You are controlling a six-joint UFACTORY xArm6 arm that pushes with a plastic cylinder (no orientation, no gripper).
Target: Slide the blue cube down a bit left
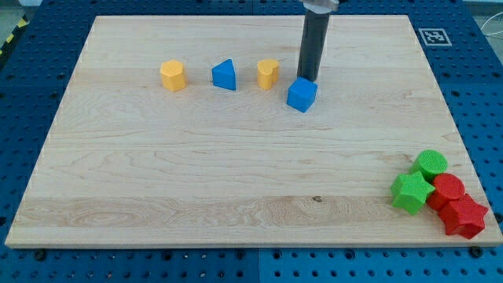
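Note:
The blue cube [302, 94] sits on the wooden board [236, 157], right of centre in the upper part of the view. My rod comes down from the view's top, and my tip [307, 79] stands just above the cube's upper right edge, touching it or nearly so. A blue triangular block [225, 75] lies to the cube's left.
A yellow block [267, 73] lies just left of the cube, and another yellow block [173, 75] further left. At the board's lower right corner a green cylinder [431, 164], a green star [411, 192], a red cylinder [448, 189] and a red star [464, 216] cluster together.

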